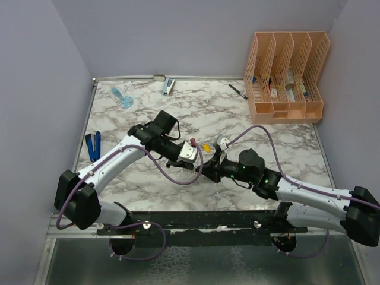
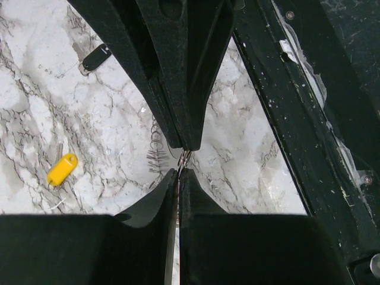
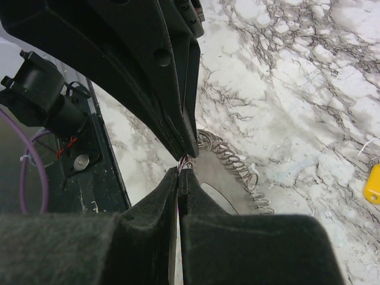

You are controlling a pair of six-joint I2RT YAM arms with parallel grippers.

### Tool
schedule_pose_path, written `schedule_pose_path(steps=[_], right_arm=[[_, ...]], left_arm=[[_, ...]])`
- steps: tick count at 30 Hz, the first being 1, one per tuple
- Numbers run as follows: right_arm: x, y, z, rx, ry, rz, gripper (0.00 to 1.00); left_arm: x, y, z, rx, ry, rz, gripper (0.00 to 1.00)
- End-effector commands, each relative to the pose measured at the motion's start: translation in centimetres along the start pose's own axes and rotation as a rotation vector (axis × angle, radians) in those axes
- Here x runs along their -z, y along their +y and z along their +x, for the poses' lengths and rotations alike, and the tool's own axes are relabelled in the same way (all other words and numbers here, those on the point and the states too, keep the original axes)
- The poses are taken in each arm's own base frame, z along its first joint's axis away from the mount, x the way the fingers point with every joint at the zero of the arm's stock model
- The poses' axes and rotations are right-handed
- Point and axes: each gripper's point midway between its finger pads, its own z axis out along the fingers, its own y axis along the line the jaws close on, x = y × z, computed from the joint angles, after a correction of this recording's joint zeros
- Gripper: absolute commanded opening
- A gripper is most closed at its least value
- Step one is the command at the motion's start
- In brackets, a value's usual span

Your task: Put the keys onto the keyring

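Keyring (image 3: 237, 169) was held in the air above desk (image 1: 285, 154) centre, left fingers (image 2: 178, 89) and right fingers (image 3: 160, 89) both clamped on its wire; yellow key (image 1: 206, 147) sat loose at twelve o'clock from them. Uneven pulling could slip the thin wire free.

I work on a tabletop (image 1: 202, 107) with a white marble pattern and gray veins. Three plain walls of a pale gray-violet colour close it in: the left wall (image 1: 35, 89), the far wall (image 1: 196, 35) and the right wall (image 1: 356, 71). At the far right of the tabletop stands a peach-coloured file organizer (image 1: 285, 77) with several slots, close to the right wall. Along the near edge runs a black rail (image 1: 202, 219), and nearer than it lies a dull metal sheet (image 1: 196, 261). The light is soft and even.
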Motion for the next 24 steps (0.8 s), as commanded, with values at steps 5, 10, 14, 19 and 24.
schedule_pose_path(steps=[5,10,14,19,24], right_arm=[[0.5,0.0,-3.1,0.034,-0.091,0.019,0.01],[0.9,-0.2,-3.0,0.028,-0.09,0.032,0.01],[1.3,-0.4,-2.6,0.025,-0.082,0.046,0.01],[2.3,-0.7,-2.2,0.021,-0.09,0.069,0.01],[3.0,-0.8,-1.9,0.016,-0.087,0.079,0.01]], left_arm=[[-0.1,-1.6,-0.5,0.048,-0.037,0.048,0.0],[-0.1,-1.4,-0.3,0.087,-0.02,0.043,0.0],[0.1,-1.1,-0.4,0.078,-0.011,0.031,0.0],[0.4,-0.9,-0.6,0.049,-0.005,0.009,0.0],[0.5,-0.8,-0.8,0.042,-0.006,0.005,0.0]])
